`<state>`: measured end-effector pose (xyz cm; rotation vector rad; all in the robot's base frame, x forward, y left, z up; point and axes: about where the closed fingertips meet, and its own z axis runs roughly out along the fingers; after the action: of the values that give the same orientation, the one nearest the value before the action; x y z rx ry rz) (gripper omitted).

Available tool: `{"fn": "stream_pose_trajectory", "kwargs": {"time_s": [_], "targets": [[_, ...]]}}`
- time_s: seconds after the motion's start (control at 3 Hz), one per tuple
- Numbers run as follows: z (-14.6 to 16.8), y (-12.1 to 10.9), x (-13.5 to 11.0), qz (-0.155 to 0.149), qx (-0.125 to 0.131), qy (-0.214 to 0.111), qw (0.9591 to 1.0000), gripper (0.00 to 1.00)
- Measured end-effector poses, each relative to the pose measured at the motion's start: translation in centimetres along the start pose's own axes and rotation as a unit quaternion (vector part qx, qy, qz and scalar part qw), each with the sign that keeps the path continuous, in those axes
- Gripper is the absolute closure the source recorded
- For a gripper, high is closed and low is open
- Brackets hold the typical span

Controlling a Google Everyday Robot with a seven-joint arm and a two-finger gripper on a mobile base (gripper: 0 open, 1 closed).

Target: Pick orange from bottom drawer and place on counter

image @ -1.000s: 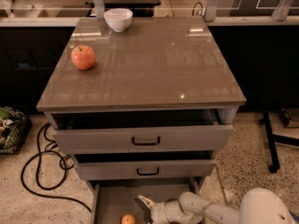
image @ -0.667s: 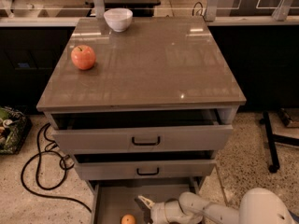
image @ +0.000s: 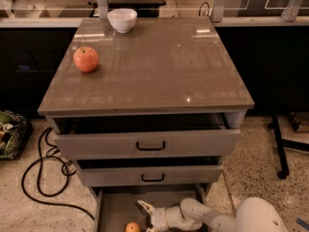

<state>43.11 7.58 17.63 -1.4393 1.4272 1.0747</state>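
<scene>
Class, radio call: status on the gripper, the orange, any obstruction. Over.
Gripper down in bottom drawer, just right of orange. Orange on drawer floor, not lifted. Apple and white bowl on counter; nothing between gripper and orange.

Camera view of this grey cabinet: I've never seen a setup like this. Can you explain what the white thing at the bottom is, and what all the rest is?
This is one picture, looking down from in front of a grey cabinet with three drawers. The white shape at the bottom is a robot arm. Its gripper, the clamp at its tip, reaches into the open bottom drawer, right beside a small orange. It does not grip the orange yet. On the counter sit a red apple near the picture's left edge and a white bowl at the back.
</scene>
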Motion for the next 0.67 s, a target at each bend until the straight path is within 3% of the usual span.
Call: {"fn": "stream_pose_trajectory", "kwargs": {"time_s": [0.33,0.67], "targets": [[0.8,-0.3,0.2,-0.001,0.000,-0.010,1.0000,0.00],[2.1,-0.2,1.4,0.006,-0.007,0.004,1.0000,0.00]]}}
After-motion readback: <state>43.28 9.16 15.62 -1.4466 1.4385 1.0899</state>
